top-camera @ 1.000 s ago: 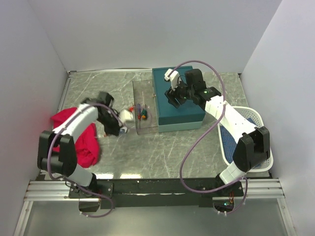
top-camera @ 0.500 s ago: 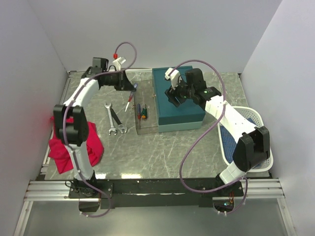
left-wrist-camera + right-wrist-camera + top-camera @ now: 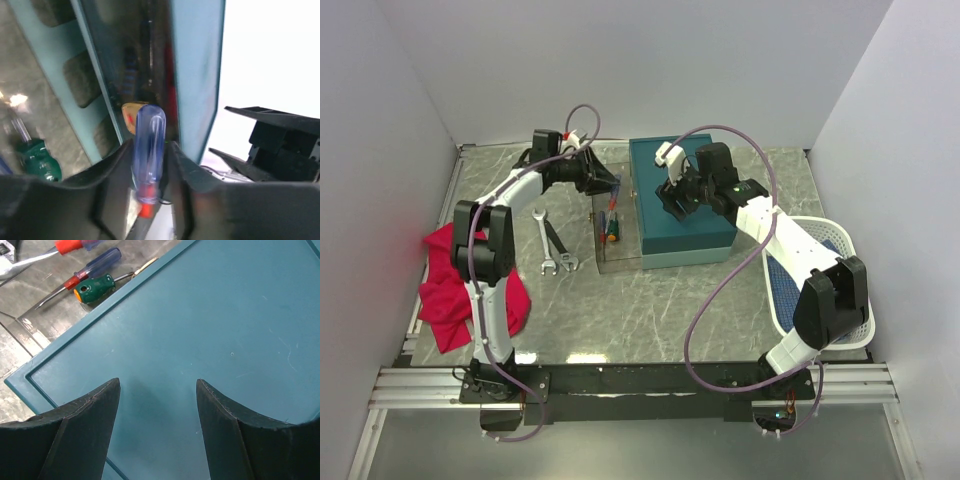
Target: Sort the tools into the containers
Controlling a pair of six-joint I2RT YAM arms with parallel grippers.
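The teal box (image 3: 685,205) stands at the table's middle back, its clear lid (image 3: 620,255) lying open to its left. My left gripper (image 3: 608,186) is opening to let go of a red-and-blue-handled screwdriver (image 3: 148,145) over the lid, close beside the box wall (image 3: 197,75). A second red-and-blue screwdriver (image 3: 95,265) and the stubby orange-and-green screwdriver (image 3: 94,288) lie on the lid. My right gripper (image 3: 672,197) is open and empty just above the box top (image 3: 210,330). A silver wrench and a black-handled adjustable wrench lie left of the lid. Pliers and hammer are out of view.
A red cloth (image 3: 460,290) is bunched at the left edge under the left arm. The white perforated basket (image 3: 790,300) with blue lining stands at the right edge, partly under the right arm. White walls close in the back and both sides.
The left arm has swung from the wrenches beside the lid toward the back, then right to the box lid, with the screwdriver in its jaws. The right arm has not moved.
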